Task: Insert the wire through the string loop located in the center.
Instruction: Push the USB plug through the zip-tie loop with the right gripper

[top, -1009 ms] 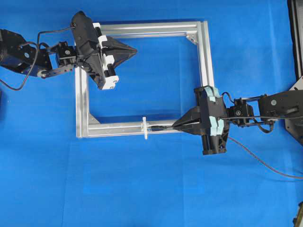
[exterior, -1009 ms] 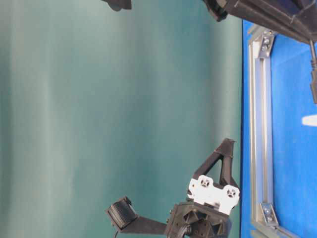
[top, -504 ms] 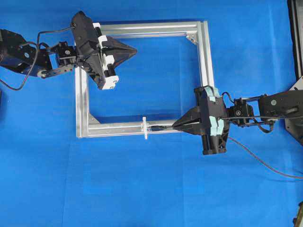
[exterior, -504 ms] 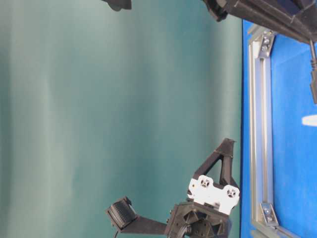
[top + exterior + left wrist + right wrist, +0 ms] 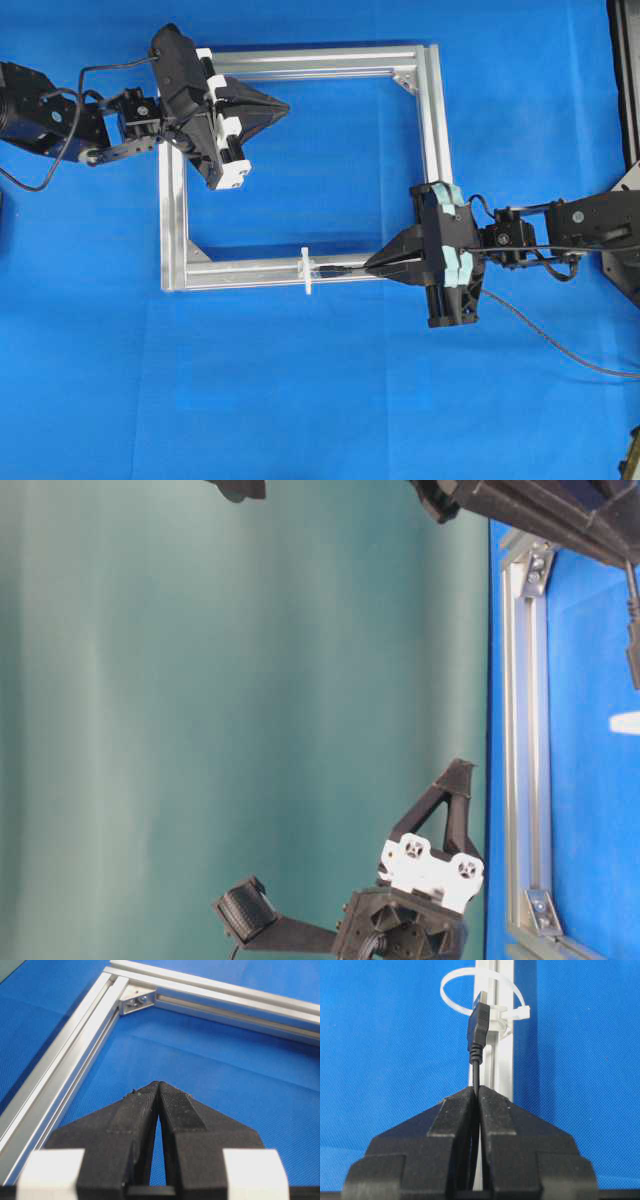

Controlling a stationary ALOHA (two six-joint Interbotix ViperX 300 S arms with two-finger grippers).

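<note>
The thin black wire (image 5: 476,1072) sticks out of my right gripper (image 5: 475,1090), which is shut on it just behind its plug (image 5: 478,1022). The plug's metallic tip sits at the mouth of the white string loop (image 5: 457,982), a slim tie standing on the silver frame bar (image 5: 502,1060). Seen from overhead, the right gripper (image 5: 372,266) points left along the frame's bottom bar, the plug (image 5: 332,268) just right of the string loop (image 5: 306,271). My left gripper (image 5: 284,104) hovers inside the frame's top left, shut and empty, its fingertips (image 5: 167,1091) touching.
The square aluminium frame (image 5: 432,130) lies flat on the blue cloth, with corner brackets (image 5: 136,1002) inside it. The wire's slack (image 5: 560,345) trails off to the right behind my right arm. The table-level view shows mainly a green wall and the left gripper (image 5: 455,775).
</note>
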